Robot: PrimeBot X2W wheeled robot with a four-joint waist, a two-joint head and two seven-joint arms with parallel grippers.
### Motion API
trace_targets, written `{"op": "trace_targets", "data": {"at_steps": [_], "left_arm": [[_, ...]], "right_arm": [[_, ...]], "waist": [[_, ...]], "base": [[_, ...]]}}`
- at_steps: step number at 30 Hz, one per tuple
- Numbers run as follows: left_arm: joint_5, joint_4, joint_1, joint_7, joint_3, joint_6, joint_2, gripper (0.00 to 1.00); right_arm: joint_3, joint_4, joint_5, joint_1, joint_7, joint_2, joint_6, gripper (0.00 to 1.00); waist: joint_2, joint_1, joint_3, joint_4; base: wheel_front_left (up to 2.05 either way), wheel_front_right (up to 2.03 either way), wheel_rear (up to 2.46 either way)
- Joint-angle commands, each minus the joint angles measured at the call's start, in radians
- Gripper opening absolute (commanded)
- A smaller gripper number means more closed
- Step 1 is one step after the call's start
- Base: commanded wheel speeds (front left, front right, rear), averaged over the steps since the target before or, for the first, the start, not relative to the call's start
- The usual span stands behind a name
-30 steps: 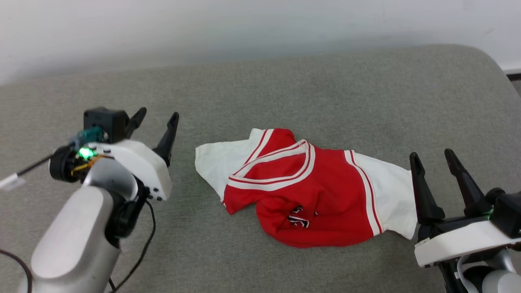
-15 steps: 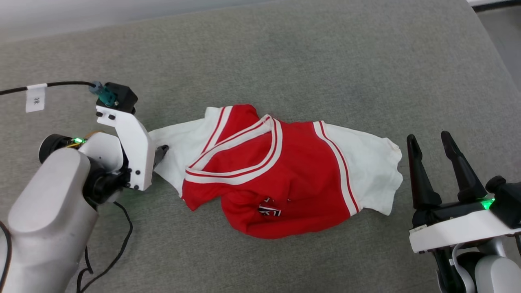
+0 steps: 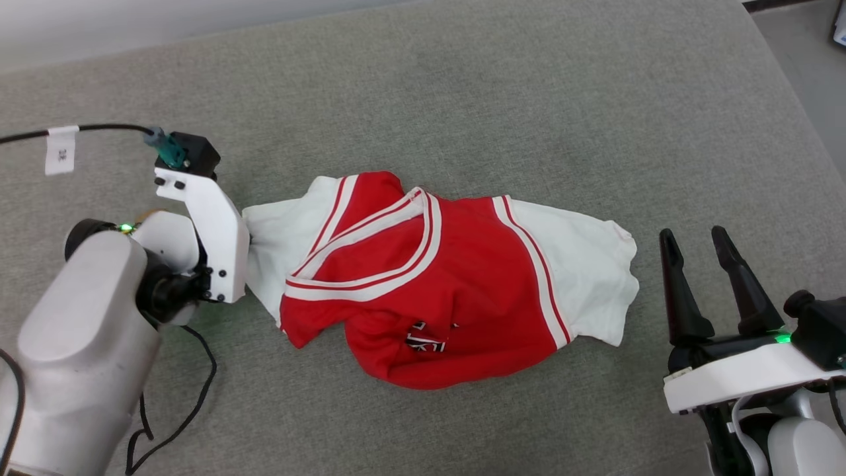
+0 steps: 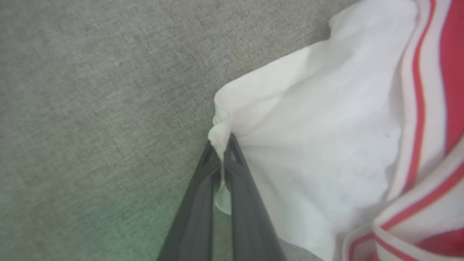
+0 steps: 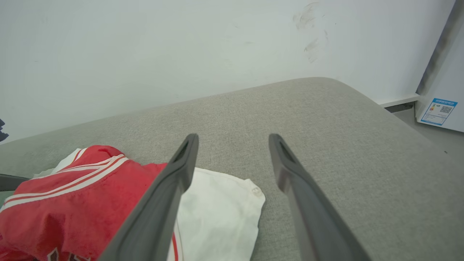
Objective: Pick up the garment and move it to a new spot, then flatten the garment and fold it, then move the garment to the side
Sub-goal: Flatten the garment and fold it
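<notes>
Left gripper [image 4: 222, 154] has its two dark fingers pressed together on a small bunch of white cloth at the outer edge of one sleeve [image 3: 274, 231] of the garment [image 3: 449, 291], and the fabric puckers where it is pinched. One garment is here: a red shirt with two white sleeves, lying crumpled and spread sideways on the grey fabric-covered worktop [image 3: 502, 99]. Its V-shaped neckline trim [image 3: 370, 264], white with red stripes, faces up on the half of the garment nearer the left gripper. A band of the same stripes marks each of the two shoulder seams. Near the garment's lower edge a fold shows one small patch of black lettering [image 3: 426, 336] outlined in white; it cannot be read. The second sleeve [image 3: 581, 264] lies spread at the garment's other end. Just beyond that sleeve, apart from the cloth, the right gripper [image 3: 691, 235] holds nothing, with its two long fingers spread wide.

Two black cables lie one on each side of the left arm. One, the upper cable [image 3: 106, 127], carries one white tag [image 3: 61, 151]; the lower cable [image 3: 198, 403] loops on the worktop. Behind the garment the worktop ends at a pale wall [image 5: 145, 54]. Past the worktop's rounded corner, on the right gripper's side of the garment, stands one white box [image 5: 449, 79] with one blue-and-white label [image 5: 439, 111].
</notes>
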Motion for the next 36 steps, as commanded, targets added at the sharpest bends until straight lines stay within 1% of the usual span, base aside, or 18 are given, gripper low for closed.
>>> {"op": "trace_targets", "data": {"at_steps": [1, 4, 6, 10, 12, 13, 17, 23, 27, 31, 32, 33, 34, 36], "left_arm": [[0.001, 0.025, 0.056, -0.019, -0.016, 0.003, -0.03, 0.0], [0.013, 0.01, 0.044, -0.09, -0.001, 0.017, -0.036, 0.0], [0.024, -0.008, 0.039, -0.134, 0.009, 0.028, -0.034, 0.0], [0.032, -0.059, 0.046, -0.2, 0.022, 0.045, -0.041, 0.0], [0.042, -0.091, 0.049, -0.222, 0.023, 0.055, -0.042, 0.0], [0.042, -0.091, 0.049, -0.222, 0.023, 0.055, -0.042, 0.0], [0.047, -0.162, 0.064, -0.239, 0.018, 0.066, -0.047, 0.0], [0.054, -0.252, 0.068, -0.235, 0.005, 0.079, -0.052, 0.0], [0.057, -0.289, 0.07, -0.231, 0.0, 0.086, -0.049, 0.0], [0.052, -0.303, 0.077, -0.231, -0.003, 0.085, -0.048, 0.0], [0.048, -0.303, 0.08, -0.227, -0.004, 0.086, -0.047, 0.0], [0.043, -0.302, 0.086, -0.22, -0.006, 0.082, -0.046, 0.0], [0.036, -0.301, 0.089, -0.212, -0.009, 0.078, -0.045, 0.0], [0.028, -0.303, 0.09, -0.205, -0.008, 0.073, -0.041, 0.0]], "right_arm": [[-0.009, 0.004, 0.004, 0.003, 0.007, 0.002, 0.0, 1.0], [-0.03, 0.023, 0.02, 0.007, 0.039, 0.002, 0.0, 1.0], [-0.044, 0.049, 0.045, 0.002, 0.08, 0.002, 0.0, 1.0], [-0.097, 0.141, 0.06, -0.037, 0.207, 0.001, 0.0, 1.0], [-0.119, 0.184, 0.055, -0.065, 0.262, -0.021, 0.0, 1.0], [-0.119, 0.184, 0.055, -0.065, 0.262, -0.021, 0.0, 1.0], [-0.12, 0.298, 0.076, -0.121, 0.376, -0.064, 0.0, 1.0], [-0.076, 0.449, 0.1, -0.222, 0.53, -0.122, 0.0, 1.0], [-0.044, 0.541, 0.115, -0.283, 0.597, -0.135, 0.0, 1.0], [-0.003, 0.646, 0.138, -0.305, 0.677, -0.138, 0.0, 1.0], [0.005, 0.669, 0.145, -0.307, 0.701, -0.136, 0.0, 0.97], [0.009, 0.687, 0.154, -0.309, 0.72, -0.135, 0.0, 0.16], [0.016, 0.7, 0.154, -0.312, 0.732, -0.14, 0.0, 0.0], [0.024, 0.708, 0.169, -0.33, 0.727, -0.154, 0.0, 0.0]], "waist": [[0.0, 0.0, -0.016, 0.015], [0.0, 0.0, -0.04, 0.037], [0.0, 0.0, -0.055, 0.052], [0.0, 0.0, -0.081, 0.08], [0.0, 0.0, -0.092, 0.096], [0.0, 0.0, -0.092, 0.096], [0.0, 0.0, -0.098, 0.127], [0.0, 0.0, -0.083, 0.167], [0.0, 0.0, -0.068, 0.186], [0.0, 0.0, -0.064, 0.199], [0.0, 0.0, -0.065, 0.202], [0.0, 0.0, -0.067, 0.204], [0.0, 0.0, -0.069, 0.205], [0.0, 0.0, -0.075, 0.206]], "base": [[0.0, 0.0, 0.0], [0.0, 0.0, 0.0], [0.0, 0.0, 0.0], [0.0, 0.0, 0.0], [0.0, 0.0, 0.0], [0.0, 0.0, 0.0], [0.0, 0.0, 0.0], [0.0, 0.0, 0.0], [0.0, 0.0, 0.0], [0.0, 0.0, 0.0], [0.0, 0.0, 0.0], [0.0, 0.0, 0.0], [0.0, 0.0, 0.0], [0.0, 0.0, 0.0]]}}
